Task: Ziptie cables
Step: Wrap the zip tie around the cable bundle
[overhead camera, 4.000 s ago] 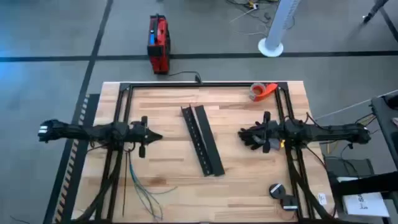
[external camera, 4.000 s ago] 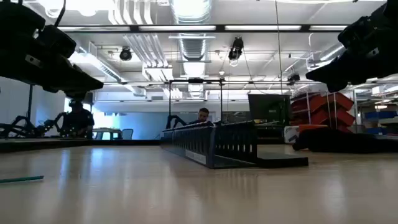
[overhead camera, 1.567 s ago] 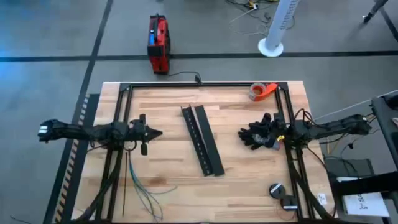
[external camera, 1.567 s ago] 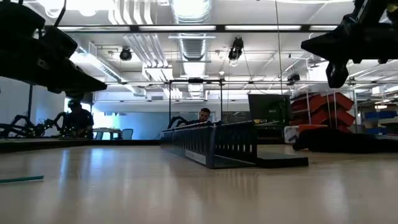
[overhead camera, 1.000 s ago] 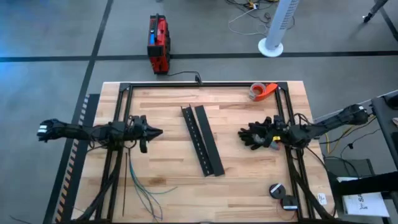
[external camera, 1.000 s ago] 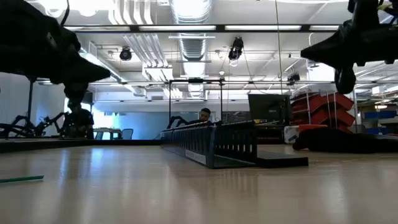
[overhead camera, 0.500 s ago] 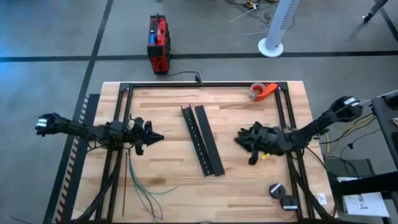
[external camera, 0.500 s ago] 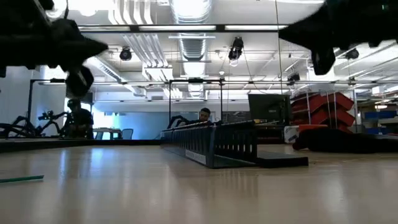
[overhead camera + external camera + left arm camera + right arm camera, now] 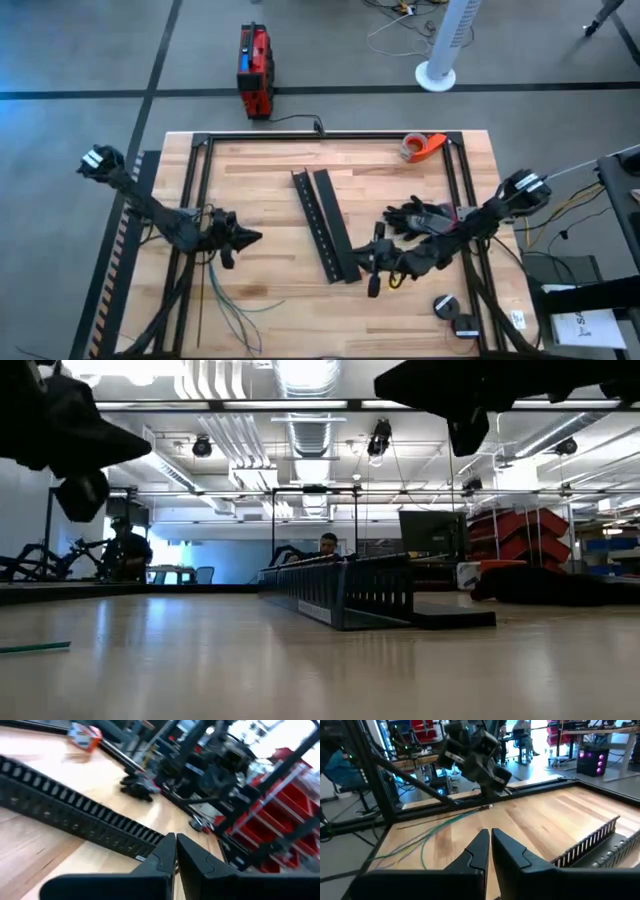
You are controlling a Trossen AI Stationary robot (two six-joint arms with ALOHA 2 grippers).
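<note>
Green, blue-grey and dark cables (image 9: 232, 312) lie loose on the wooden table (image 9: 280, 195) at its near left edge. Left gripper (image 9: 252, 238), fingers pressed together, hovers just beyond them; right gripper (image 9: 372, 262), likewise closed and empty, hangs beside the black slotted rails (image 9: 328, 224).

Left hand (image 9: 250, 238) hovers above the cables (image 9: 232, 310); right hand (image 9: 372, 262) hangs beside the slotted rails (image 9: 326, 224).

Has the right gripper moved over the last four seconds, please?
Yes. The right gripper has swung from beside the black gloves toward the table's middle, now near the slotted rails' near end.
</note>
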